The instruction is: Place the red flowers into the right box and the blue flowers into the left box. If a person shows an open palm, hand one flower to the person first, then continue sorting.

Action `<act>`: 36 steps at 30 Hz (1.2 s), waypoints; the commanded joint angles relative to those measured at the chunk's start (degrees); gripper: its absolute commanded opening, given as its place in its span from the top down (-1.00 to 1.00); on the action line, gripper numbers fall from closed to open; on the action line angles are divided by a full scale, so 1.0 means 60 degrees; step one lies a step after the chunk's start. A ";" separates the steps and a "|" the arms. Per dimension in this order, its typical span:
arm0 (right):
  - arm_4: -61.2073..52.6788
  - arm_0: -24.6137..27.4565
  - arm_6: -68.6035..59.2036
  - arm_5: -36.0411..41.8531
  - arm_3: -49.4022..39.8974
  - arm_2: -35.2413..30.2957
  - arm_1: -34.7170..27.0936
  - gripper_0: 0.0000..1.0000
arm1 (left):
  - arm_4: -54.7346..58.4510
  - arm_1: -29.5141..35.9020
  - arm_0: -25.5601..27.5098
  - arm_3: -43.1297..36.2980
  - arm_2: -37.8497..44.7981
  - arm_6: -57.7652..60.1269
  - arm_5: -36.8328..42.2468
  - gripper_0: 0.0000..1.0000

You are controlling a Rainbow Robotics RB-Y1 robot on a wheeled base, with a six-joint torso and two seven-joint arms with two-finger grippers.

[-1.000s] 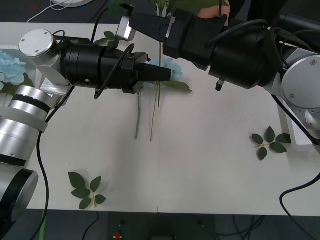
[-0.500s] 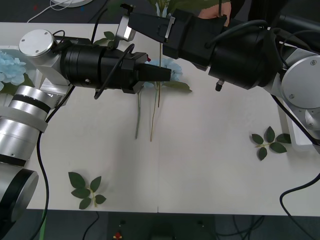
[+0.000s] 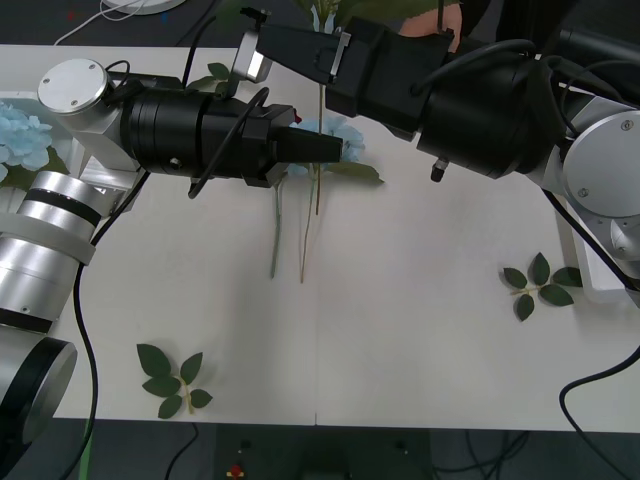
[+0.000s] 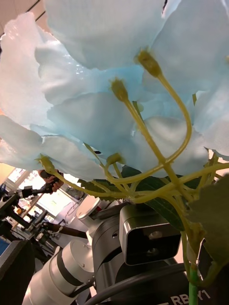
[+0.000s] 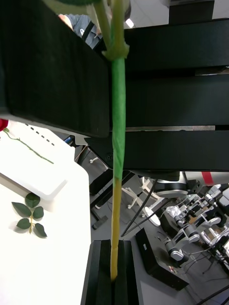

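One leaf sprig lies near the desk's (image 3: pixel 400 330) front edge. Farther back, mid-desk, the left gripper (image 5: pixel 113 274) has its jaws clamped on a blue flower's stem (image 5: pixel 117 143); the right gripper's jaw state cannot be told. Pale-blue petals (image 4: pixel 95 86) hang above.

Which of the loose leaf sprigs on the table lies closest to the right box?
The leaf sprig at the table's right edge, beside the right box; the others lie on the left half.
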 commanded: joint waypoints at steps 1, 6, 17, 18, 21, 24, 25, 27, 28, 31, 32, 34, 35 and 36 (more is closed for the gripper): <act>-0.0089 -0.0323 0.0373 -0.0188 -0.0399 0.0074 0.0191 -1.00 | 0.0081 -0.0139 -0.0359 -0.0248 -0.0037 0.0122 -0.0075 1.00; -0.0089 -0.0308 0.0373 -0.0217 -0.0399 0.0074 0.0191 -1.00 | 0.0081 -0.0139 -0.0345 -0.0248 -0.0037 0.0122 -0.0075 1.00; -0.0089 -0.0308 0.0387 -0.0246 -0.0399 0.0059 0.0133 -1.00 | 0.0081 -0.0139 -0.0330 -0.0248 -0.0037 0.0078 -0.0045 1.00; -0.0089 -0.0308 0.0387 -0.0246 -0.0399 0.0059 0.0133 -1.00 | 0.0081 -0.0139 -0.0330 -0.0234 -0.0037 0.0078 -0.0045 1.00; -0.0089 -0.0323 0.0387 -0.0261 -0.0399 0.0074 0.0103 -1.00 | 0.0081 -0.0139 -0.0330 -0.0234 -0.0037 0.0064 -0.0045 1.00; -0.0089 -0.0308 0.0387 -0.0261 -0.0399 0.0059 0.0089 -1.00 | 0.0081 -0.0139 -0.0330 -0.0234 -0.0037 0.0064 -0.0045 1.00; -0.0089 -0.0323 0.0387 -0.0261 -0.0399 0.0059 0.0074 -1.00 | 0.0081 -0.0139 -0.0330 -0.0234 -0.0037 0.0049 -0.0045 1.00; -0.0089 -0.0323 0.0373 -0.0261 -0.0399 0.0059 0.0045 -1.00 | 0.0081 -0.0139 -0.0330 -0.0234 -0.0037 0.0049 -0.0045 1.00; -0.0089 -0.0308 0.0358 -0.0261 -0.0399 0.0059 0.0030 -1.00 | 0.0081 -0.0139 -0.0330 -0.0234 -0.0037 0.0049 -0.0045 1.00; -0.0089 -0.0308 0.0358 -0.0246 -0.0399 0.0044 0.0015 -1.00 | 0.0081 -0.0139 -0.0330 -0.0234 -0.0037 0.0034 -0.0031 1.00; -0.0089 -0.0308 0.0358 -0.0246 -0.0399 0.0044 0.0001 -1.00 | 0.0081 -0.0139 -0.0330 -0.0248 -0.0037 0.0034 -0.0045 1.00; -0.0089 -0.0308 0.0358 -0.0246 -0.0399 0.0044 0.0001 -1.00 | 0.0081 -0.0139 -0.0330 -0.0234 -0.0037 0.0034 -0.0045 1.00; -0.0089 -0.0323 0.0358 -0.0246 -0.0384 0.0044 0.0001 -1.00 | 0.0081 -0.0139 -0.0330 -0.0248 -0.0037 0.0034 -0.0031 1.00; -0.0089 -0.0308 0.0358 -0.0246 -0.0384 0.0044 -0.0014 -1.00 | 0.0081 -0.0139 -0.0330 -0.0234 -0.0037 0.0034 -0.0045 1.00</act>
